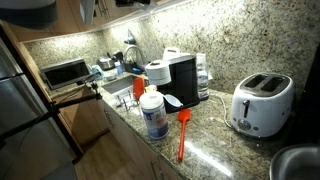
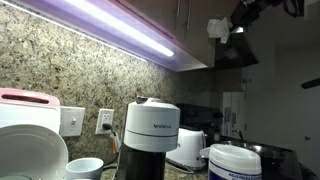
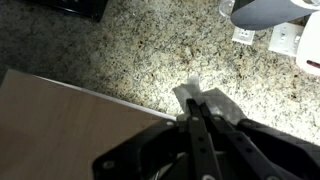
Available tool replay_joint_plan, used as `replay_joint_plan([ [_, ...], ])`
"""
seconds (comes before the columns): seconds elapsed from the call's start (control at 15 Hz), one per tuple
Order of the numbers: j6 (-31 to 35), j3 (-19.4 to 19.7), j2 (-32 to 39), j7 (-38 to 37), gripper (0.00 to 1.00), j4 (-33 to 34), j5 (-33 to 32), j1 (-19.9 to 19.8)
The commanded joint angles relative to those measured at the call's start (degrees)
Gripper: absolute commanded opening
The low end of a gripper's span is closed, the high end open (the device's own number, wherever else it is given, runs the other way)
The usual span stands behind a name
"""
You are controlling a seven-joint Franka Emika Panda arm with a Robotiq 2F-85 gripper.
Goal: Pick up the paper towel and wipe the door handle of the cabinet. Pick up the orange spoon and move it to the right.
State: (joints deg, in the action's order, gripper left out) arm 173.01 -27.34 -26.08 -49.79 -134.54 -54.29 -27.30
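Note:
In the wrist view my gripper [image 3: 197, 104] is shut on a crumpled piece of white paper towel [image 3: 189, 90], which sticks out past the fingertips. It hangs over speckled granite, just beside the edge of a brown wooden cabinet panel [image 3: 60, 120]. I cannot make out a door handle. In an exterior view the gripper [image 2: 222, 29] is high up by the upper cabinets with something white at its tip. The orange spoon [image 1: 181, 135] lies on the counter in front of the black coffee machine [image 1: 183, 78], between a white cylinder with a blue label [image 1: 153, 113] and the toaster [image 1: 261, 104].
A clear water tank [image 1: 157, 71] stands beside the coffee machine. A toaster oven [image 1: 66, 72] sits at the far end by the sink [image 1: 118, 90]. A metal bowl [image 1: 298, 163] is at the near right. A light strip [image 2: 120, 25] runs under the upper cabinets.

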Motion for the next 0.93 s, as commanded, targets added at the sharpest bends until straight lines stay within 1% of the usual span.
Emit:
replay_joint_plan([
  [0.0,0.0,0.03,0.08,0.03,0.02,-0.07,0.05,0.22],
  [0.4,0.0,0.75,0.17,0.1,0.02,-0.18,0.08,0.76],
  [0.47,0.0,0.75,0.17,0.1,0.01,-0.18,0.08,0.81],
  [0.53,1.48,0.51,0.14,-0.11,0.01,0.03,-0.8,0.37],
  [0.6,2.24,0.58,0.27,0.73,0.01,0.15,-1.13,0.84],
  [0.67,4.08,1.25,0.91,1.82,0.01,0.18,-0.91,1.95],
  [0.87,10.35,0.74,1.61,3.26,0.01,1.3,-2.57,1.79],
])
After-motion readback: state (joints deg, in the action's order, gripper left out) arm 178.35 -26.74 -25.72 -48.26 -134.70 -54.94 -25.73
